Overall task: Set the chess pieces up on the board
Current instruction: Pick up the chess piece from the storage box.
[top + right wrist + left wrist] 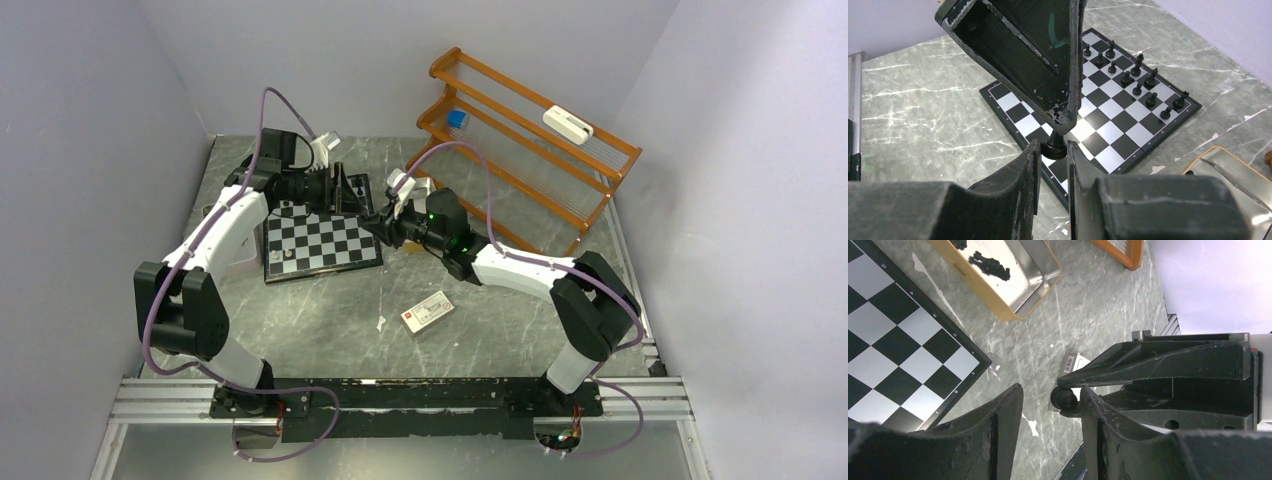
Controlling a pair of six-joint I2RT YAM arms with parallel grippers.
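While right claw clamps the base of a small black plastic chess piece, step: claw-to-claw handover, by my read.
Left claw: jaws half apart around the piece, gap showing on one side, no hold yet.
Piece place: mid-air, lower centre of right wrist view, over the edge of the flat black-and-white checkered board.
Other black pieces: board's upper right squares.
Next: left pinches firmly, right lets go, then piece set on a square.
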